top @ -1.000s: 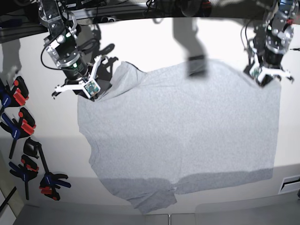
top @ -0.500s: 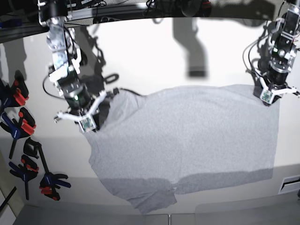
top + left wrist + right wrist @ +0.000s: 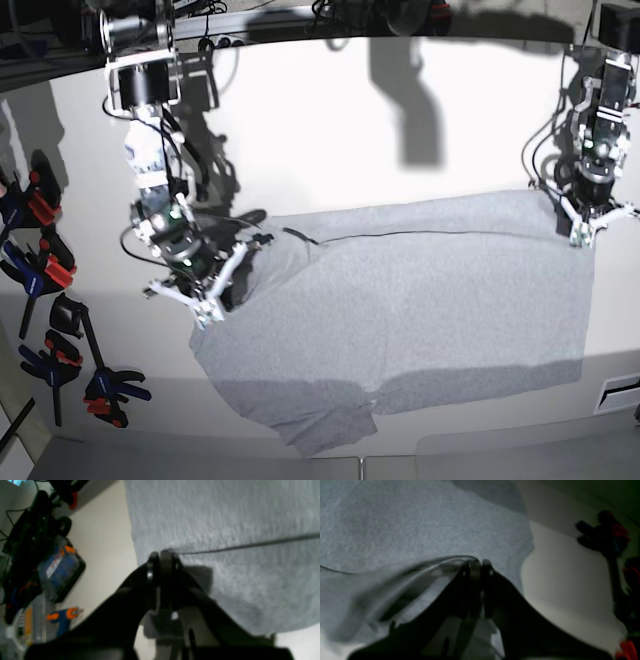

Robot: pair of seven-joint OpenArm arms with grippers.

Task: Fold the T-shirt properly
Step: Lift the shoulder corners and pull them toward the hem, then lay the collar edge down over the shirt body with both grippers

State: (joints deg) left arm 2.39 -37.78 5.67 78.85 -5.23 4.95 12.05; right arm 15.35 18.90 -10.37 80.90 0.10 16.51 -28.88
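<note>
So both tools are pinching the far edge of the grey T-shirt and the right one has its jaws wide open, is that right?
Not quite. The right tool is not open: the right wrist view shows its jaws pressed together on a fold of the T-shirt. The rest holds: the left tool is also shut on the shirt's far edge, as the left wrist view shows.

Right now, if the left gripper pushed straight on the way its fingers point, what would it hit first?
The T-shirt itself: the left gripper is shut on its edge, and grey cloth fills the line ahead, though depth is hard to judge.
</note>
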